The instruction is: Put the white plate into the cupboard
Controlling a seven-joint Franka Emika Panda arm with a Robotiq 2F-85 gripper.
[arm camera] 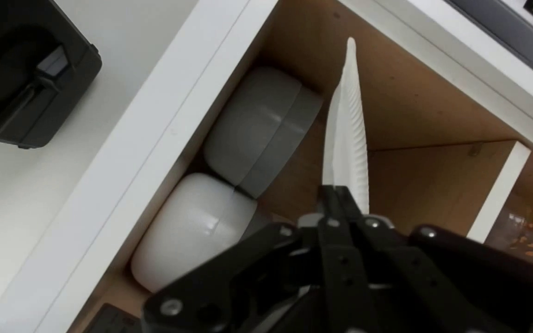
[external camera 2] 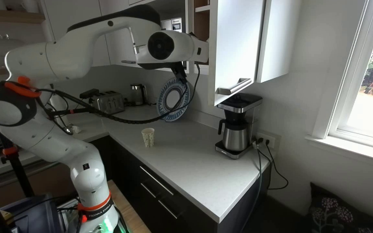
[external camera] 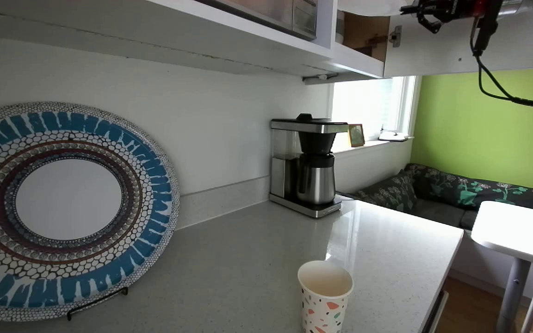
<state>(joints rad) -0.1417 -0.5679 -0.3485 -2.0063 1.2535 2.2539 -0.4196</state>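
The white plate (arm camera: 347, 138) is seen edge-on in the wrist view, with my gripper (arm camera: 338, 188) shut on its rim. It points toward the opening of the cupboard (arm camera: 174, 125), whose brown wooden interior lies behind it. How far the plate reaches inside, I cannot tell. At the top of an exterior view, the plate (external camera: 373, 6) shows beside my gripper (external camera: 407, 9), before the cupboard's opening. The cupboard's door (external camera 2: 238, 42) stands swung out and hides the gripper and plate in the other exterior view.
Inside the cupboard, a grey vessel (arm camera: 262, 125) and a white vessel (arm camera: 192, 231) lie along one wall, left of the plate. A divider (arm camera: 498, 192) stands to the right. Below are a coffee maker (external camera 2: 236, 129), a paper cup (external camera 2: 148, 137) and a blue-patterned platter (external camera: 155, 194).
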